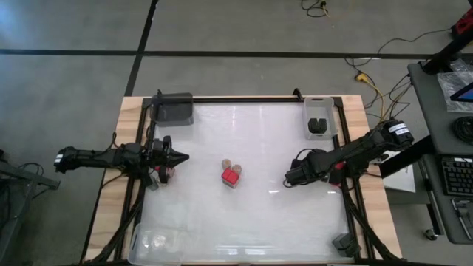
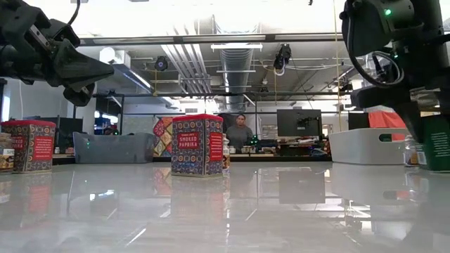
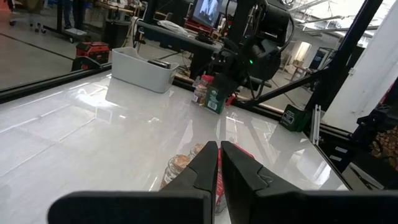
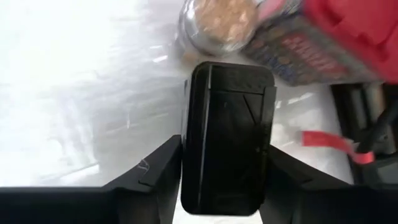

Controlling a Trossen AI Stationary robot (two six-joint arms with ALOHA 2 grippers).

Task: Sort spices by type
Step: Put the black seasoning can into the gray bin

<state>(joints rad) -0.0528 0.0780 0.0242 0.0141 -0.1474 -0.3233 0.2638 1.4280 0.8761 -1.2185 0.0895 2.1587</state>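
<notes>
Holding a black blocky spice container (image 4: 227,137) between its fingers, the right gripper (image 1: 290,177) sits over the right half of the table (image 1: 281,140), inboard of the right edge. In the low view a green label shows on the held container. Right wrist view: just beyond the held block lie a round tan-topped jar (image 4: 217,22) and a red-lidded tin (image 4: 323,37), close beside each other.

Left gripper (image 1: 182,157): fingers brought together, nothing between them, above the left side of the table and pointing toward the centre. In the low view it hangs clear of the surface. A second red tin (image 2: 29,145) stands beside the left arm near the left edge.

Centre cluster: one red paprika tin (image 1: 231,176) stands upright with two tan-topped jars (image 1: 232,164) just behind it, on the far side. The three are close together or touching; contact cannot be judged. The cluster lies between the two grippers, apart from both.

Bins: grey bin (image 1: 174,108) at the far left corner. White bin (image 1: 320,105) at the far right corner, with a dark item (image 1: 318,125) inside. Clear bin (image 1: 157,240) at the near left corner, contents unclear.

Background, low view: a person (image 2: 241,130) sits at a desk beyond the table.
</notes>
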